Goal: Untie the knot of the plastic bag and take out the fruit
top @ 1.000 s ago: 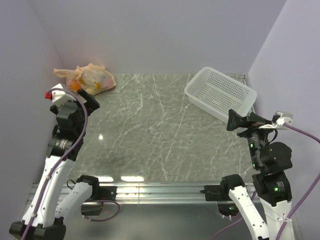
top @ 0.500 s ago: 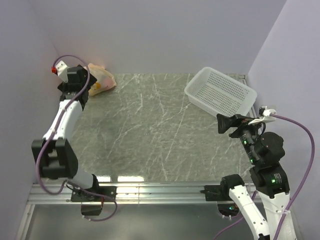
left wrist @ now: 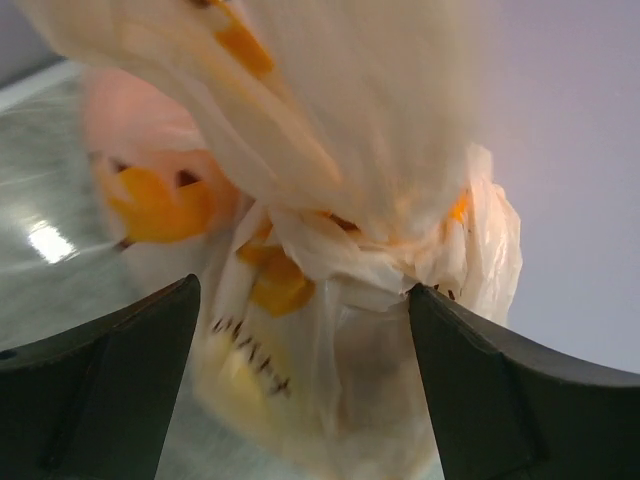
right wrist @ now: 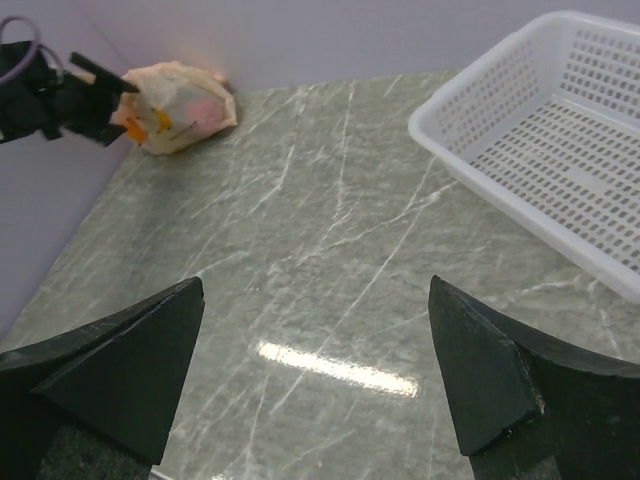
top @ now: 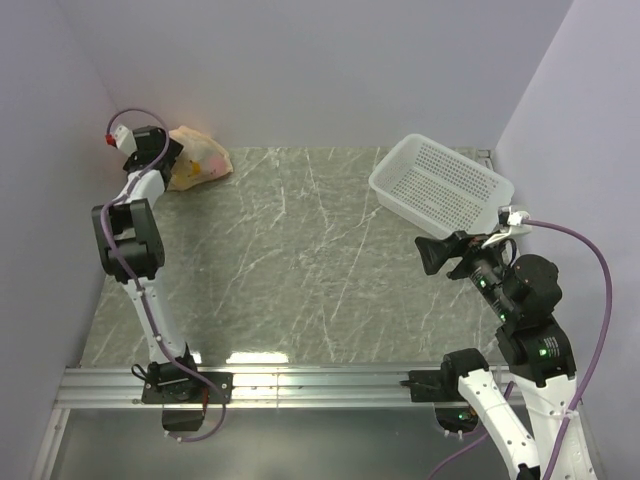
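The crinkly peach-orange plastic bag [top: 203, 160] is sitting jammed in the far-left corner, with the lilac back wall [top: 300, 70] and left wall [top: 50, 150] closing off 2 sides. The left gripper [left wrist: 303, 287], fingers spread, is crowding its near-left side. The grey marble-patterned tabletop [top: 300, 260] is lying open across the middle, while the white perforated plastic basket [top: 445, 188] is occupying the far-right corner.

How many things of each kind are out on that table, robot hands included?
plastic bag: 1
white basket: 1
robot hands: 2, the left hand and the right hand
Total: 4
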